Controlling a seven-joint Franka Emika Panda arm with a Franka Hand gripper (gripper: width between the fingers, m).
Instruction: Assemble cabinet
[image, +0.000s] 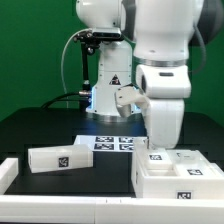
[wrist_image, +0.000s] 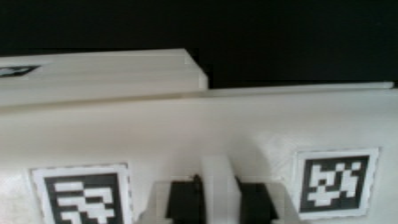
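In the exterior view the white cabinet body (image: 180, 178), boxy and tagged, sits at the exterior view's right. My arm comes down right over its back edge, and its last link hides the gripper. A separate small white cabinet panel (image: 60, 157) with one tag lies at the left. In the wrist view a white tagged panel (wrist_image: 214, 125) fills the lower half very close up, with another white part (wrist_image: 107, 70) behind it. My gripper (wrist_image: 215, 205) shows only as narrow white and dark strips between two tags. Its jaws stand close together; whether they grip is unclear. A thin white handle shows between them.
The marker board (image: 110, 142) lies flat in the middle, in front of the robot base (image: 108, 90). A low white rail (image: 12, 172) runs along the left and front of the black table. A cable hangs at the back left.
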